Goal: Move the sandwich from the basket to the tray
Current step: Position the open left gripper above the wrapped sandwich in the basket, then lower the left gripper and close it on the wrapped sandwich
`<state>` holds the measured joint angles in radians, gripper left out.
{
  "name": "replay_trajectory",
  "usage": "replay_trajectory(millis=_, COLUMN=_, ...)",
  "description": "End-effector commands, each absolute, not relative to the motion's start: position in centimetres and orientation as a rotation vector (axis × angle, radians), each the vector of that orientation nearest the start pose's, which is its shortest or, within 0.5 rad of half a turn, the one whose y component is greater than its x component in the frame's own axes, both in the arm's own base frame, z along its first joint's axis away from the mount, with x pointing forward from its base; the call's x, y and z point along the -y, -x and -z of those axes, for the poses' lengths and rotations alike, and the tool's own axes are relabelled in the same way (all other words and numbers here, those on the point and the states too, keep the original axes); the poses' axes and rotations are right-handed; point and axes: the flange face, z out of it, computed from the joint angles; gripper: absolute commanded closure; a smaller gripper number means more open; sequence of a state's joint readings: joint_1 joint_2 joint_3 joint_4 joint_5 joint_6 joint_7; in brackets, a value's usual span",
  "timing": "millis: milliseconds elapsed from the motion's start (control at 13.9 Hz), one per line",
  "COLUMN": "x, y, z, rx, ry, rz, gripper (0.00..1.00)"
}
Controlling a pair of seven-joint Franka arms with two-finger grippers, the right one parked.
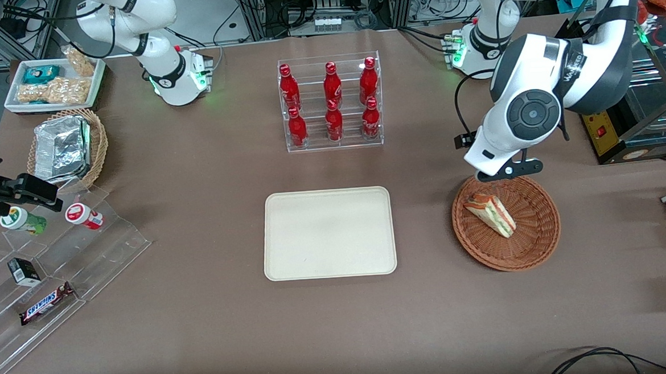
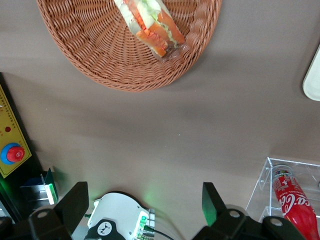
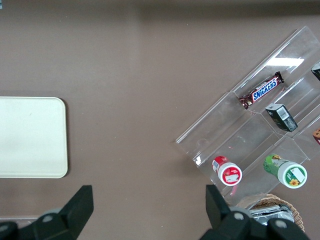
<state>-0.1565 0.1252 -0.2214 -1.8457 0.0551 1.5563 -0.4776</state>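
Note:
The sandwich [image 1: 491, 214], a pale wedge with red and green filling, lies in the round reddish-brown wicker basket [image 1: 532, 239] toward the working arm's end of the table. My left gripper [image 1: 506, 169] hangs above the basket's rim farthest from the front camera. It is open, with nothing between its fingers. The left wrist view shows the gripper [image 2: 144, 202] over bare table, apart from the basket [image 2: 100, 55] and the sandwich [image 2: 150, 25]. The cream tray [image 1: 328, 233] lies flat and bare at the table's middle, beside the basket; its corner [image 2: 314, 75] shows in the wrist view.
A clear rack of red bottles [image 1: 331, 104] stands farther from the front camera than the tray. A yellow control box [image 1: 604, 133] sits beside the working arm. Toward the parked arm's end are a tan basket with foil container [image 1: 66, 147], a snack tray [image 1: 54, 82] and an acrylic shelf [image 1: 58, 270].

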Motion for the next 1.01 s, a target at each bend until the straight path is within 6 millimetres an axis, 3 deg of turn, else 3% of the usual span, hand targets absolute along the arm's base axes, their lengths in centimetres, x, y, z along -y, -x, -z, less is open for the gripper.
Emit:
replay_trajectory(millis=0, x=19.4, y=-50.6, z=-41.6, rx=0.135, ry=2.917, rz=-0.488, gripper=0.0)
replay_trajectory(millis=144, x=18.7, y=-50.7, z=-40.4, rx=0.165, ry=2.931, rz=-0.475, gripper=0.0)
replay_trajectory(millis=432, x=16.7, y=-53.6, z=-37.5, rx=0.502, ry=2.93, rz=-0.389, gripper=0.0)
replay_trajectory(millis=647, x=16.9, y=-55.6, z=-35.0, rx=0.786, ry=2.92, rz=-0.273, gripper=0.0)
replay_trajectory(millis=863, x=16.7, y=-56.9, z=-32.8, rx=0.961, ry=2.899, rz=-0.219, gripper=0.0)
replay_trajectory(millis=935, x=15.5, y=-57.3, z=-32.5, rx=0.998, ry=2.891, rz=-0.217, gripper=0.0)
